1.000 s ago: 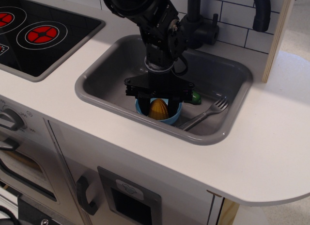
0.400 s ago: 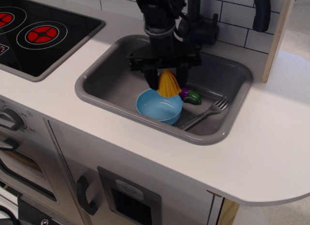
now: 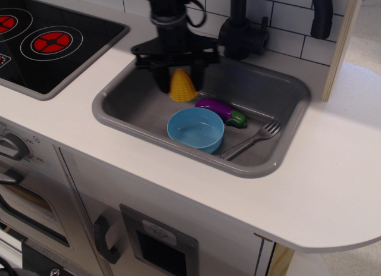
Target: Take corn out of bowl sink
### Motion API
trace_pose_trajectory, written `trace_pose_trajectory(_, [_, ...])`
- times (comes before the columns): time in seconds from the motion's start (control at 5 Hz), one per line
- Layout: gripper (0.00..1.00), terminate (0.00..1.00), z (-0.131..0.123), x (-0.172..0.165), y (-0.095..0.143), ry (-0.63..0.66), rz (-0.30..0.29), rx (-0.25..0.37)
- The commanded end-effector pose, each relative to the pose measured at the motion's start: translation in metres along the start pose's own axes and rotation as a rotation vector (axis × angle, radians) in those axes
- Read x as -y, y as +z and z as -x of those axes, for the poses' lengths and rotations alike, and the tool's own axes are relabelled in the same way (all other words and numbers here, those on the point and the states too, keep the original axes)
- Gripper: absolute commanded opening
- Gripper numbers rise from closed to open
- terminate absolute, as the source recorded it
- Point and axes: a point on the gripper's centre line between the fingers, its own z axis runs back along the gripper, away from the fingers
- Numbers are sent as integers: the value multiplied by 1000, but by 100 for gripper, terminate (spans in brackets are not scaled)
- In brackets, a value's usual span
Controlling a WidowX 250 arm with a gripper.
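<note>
Gripper [image 3: 180,81] near upper centre of the frame pinches the yellow corn [image 3: 181,87] above the sink [image 3: 269,166], clear of the empty blue bowl [image 3: 196,129]; best lowered gently onto bare sink floor before releasing.

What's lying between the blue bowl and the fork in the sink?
Nothing: the bowl and fork sit nearly side by side in this single view. The eggplant lies behind that gap.

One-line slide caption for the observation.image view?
Gripper holds the corn above the sink, clear of the empty bowl, eggplant and fork.
</note>
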Motion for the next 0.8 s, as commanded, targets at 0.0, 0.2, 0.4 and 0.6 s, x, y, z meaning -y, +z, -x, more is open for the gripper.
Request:
trace_pose_trajectory(0.0, [0,0,-27,-19,-10,31,-52,-5])
trace_pose_trajectory(0.2, [0,0,-22,-25,-26,4,-94,-2])
trace_pose_trajectory(0.4, [0,0,-17,-26,-33,-9,-110,3])
trace_pose_trajectory(0.6, [100,0,-16,-26,-35,11,-133,-17])
